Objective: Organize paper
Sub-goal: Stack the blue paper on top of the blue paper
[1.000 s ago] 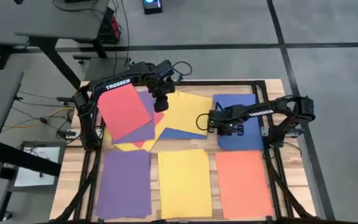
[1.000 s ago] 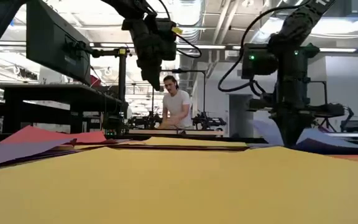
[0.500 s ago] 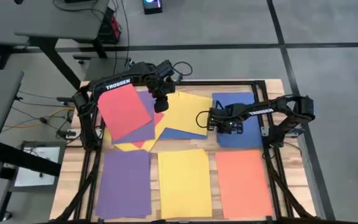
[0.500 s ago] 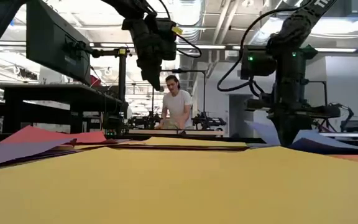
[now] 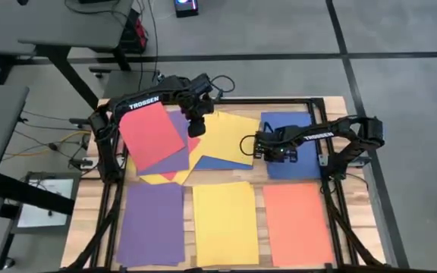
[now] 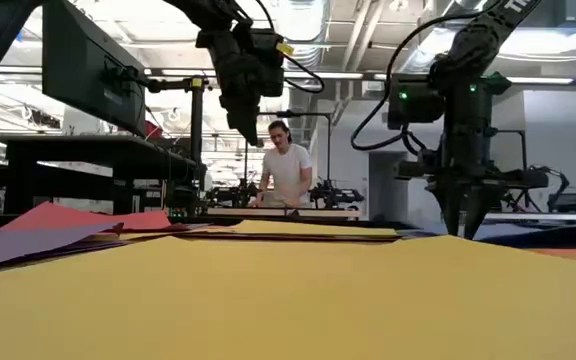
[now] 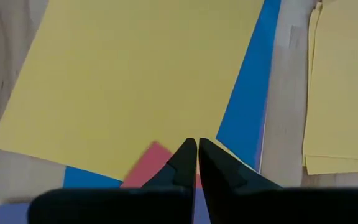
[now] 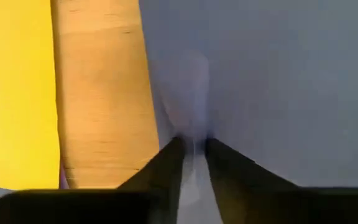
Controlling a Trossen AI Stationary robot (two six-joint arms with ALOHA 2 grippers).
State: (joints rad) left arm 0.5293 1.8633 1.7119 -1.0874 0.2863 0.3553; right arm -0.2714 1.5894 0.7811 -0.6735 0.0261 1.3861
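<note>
Fingers of the right gripper (image 5: 259,145), high view: low at the blue sheet's (image 5: 298,163) edge. Low view: tips slightly parted, pointing down. Right wrist view: narrow gap, holding nothing. Left gripper (image 7: 197,152), left wrist view: fingers together, empty, above the mixed paper pile (image 5: 203,144)

We see a grey tiled floor (image 5: 279,30) with dark seams around the pale wooden slatted worktop (image 5: 89,220). Grey side tables (image 5: 59,23) stand nearby. Beyond, a person in white (image 6: 286,165) works under bright ceiling lights (image 6: 328,75).
</note>
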